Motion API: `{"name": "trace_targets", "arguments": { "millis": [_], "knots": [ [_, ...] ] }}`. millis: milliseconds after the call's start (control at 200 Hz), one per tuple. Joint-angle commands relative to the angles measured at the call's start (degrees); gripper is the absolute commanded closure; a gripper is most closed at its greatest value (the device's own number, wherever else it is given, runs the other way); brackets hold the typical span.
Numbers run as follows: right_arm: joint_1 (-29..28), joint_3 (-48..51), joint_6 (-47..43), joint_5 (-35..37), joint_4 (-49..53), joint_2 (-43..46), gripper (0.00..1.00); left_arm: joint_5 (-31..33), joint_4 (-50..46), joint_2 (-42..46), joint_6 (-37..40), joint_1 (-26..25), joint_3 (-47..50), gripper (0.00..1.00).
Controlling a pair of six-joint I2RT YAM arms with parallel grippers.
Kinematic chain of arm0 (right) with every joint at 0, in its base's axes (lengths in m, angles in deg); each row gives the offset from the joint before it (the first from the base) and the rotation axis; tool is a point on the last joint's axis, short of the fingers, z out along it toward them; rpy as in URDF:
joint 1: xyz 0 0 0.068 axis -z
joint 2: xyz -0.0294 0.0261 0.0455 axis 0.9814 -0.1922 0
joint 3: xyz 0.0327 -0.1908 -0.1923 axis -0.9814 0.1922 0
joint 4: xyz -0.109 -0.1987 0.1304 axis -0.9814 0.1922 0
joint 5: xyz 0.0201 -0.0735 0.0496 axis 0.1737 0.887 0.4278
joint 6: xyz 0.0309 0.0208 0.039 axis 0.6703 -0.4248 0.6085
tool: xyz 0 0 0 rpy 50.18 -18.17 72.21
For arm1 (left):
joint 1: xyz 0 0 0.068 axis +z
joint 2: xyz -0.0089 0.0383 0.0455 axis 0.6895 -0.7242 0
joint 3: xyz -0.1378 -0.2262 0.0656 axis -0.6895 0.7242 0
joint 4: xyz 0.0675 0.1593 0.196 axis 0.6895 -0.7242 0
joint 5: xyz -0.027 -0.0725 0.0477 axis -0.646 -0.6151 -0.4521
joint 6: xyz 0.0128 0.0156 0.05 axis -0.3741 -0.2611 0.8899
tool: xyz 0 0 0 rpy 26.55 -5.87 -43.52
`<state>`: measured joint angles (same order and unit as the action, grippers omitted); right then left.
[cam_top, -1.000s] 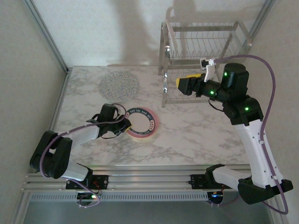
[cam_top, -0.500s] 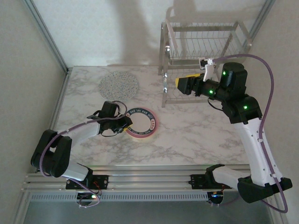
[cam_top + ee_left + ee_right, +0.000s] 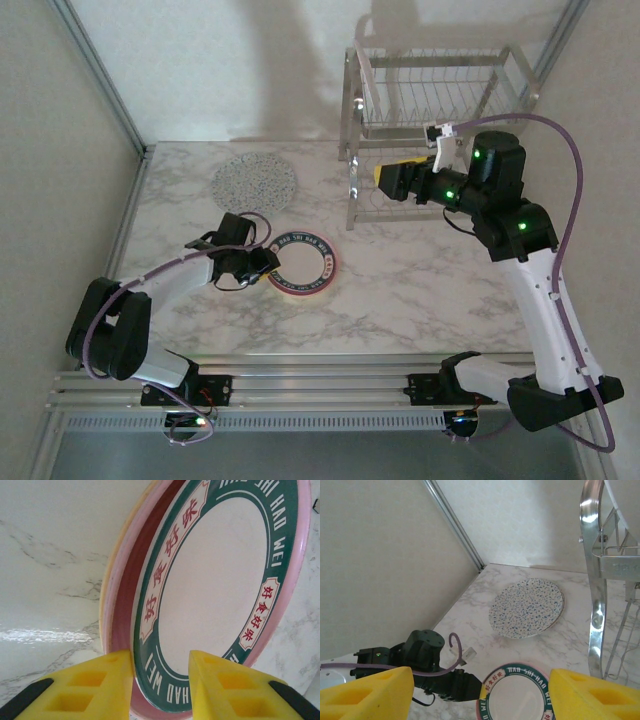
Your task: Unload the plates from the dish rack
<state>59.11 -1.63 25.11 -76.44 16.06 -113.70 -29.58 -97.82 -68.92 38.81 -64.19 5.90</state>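
A white plate with a dark teal rim (image 3: 303,262) (image 3: 220,570) lies on top of a pink plate (image 3: 120,595) on the marble table, with a tan edge showing under the pink one. My left gripper (image 3: 268,262) (image 3: 161,662) is open at the stack's left side, its yellow fingers (image 3: 100,680) on either side of the teal plate's rim. A grey-speckled plate (image 3: 255,182) (image 3: 526,607) lies flat at the back left. The chrome dish rack (image 3: 430,95) stands at the back right. My right gripper (image 3: 383,180) (image 3: 481,680) hangs open and empty in front of the rack's lower tier.
A rack leg (image 3: 595,580) rises close to my right gripper's right finger. The left arm's wrist and purple cable (image 3: 420,652) lie low on the table by the stack. A metal frame post (image 3: 100,75) borders the left side. Bare marble (image 3: 430,290) lies right of the stack.
My left gripper's jaws have opened off the teal-rimmed plate's rim, and the plate now rests on the stack. The right gripper edged slightly toward the rack.
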Motion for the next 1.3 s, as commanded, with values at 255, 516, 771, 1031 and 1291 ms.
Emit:
{"name": "trace_targets", "arguments": {
  "millis": [255, 516, 771, 1031, 1291],
  "knots": [
    [-0.53, -1.15, -1.24, 11.84, -2.62, 1.51, 0.28, 3.86, -4.57, 1.06, 1.65, -0.59, -3.19, 0.53],
    [-1.35, -3.75, -5.24, 21.33, -5.98, -1.11, 0.28, 6.51, -7.01, 4.73, 0.32, -0.58, -6.67, 0.40],
    [-3.42, -8.37, -14.56, 28.09, -12.78, -10.31, 0.27, 9.41, -5.64, 10.98, -2.37, -0.49, -11.72, 0.29],
    [-5.57, -18.36, -21.07, 33.10, -15.07, -21.44, 0.23, 9.97, 5.06, 19.15, -7.09, -0.14, -16.00, 0.25],
    [-6.63, -28.96, -24.80, 39.65, -14.83, -31.76, 0.23, 9.34, 8.77, 21.23, -8.40, 0.34, -20.13, 0.24]
  ]
}}
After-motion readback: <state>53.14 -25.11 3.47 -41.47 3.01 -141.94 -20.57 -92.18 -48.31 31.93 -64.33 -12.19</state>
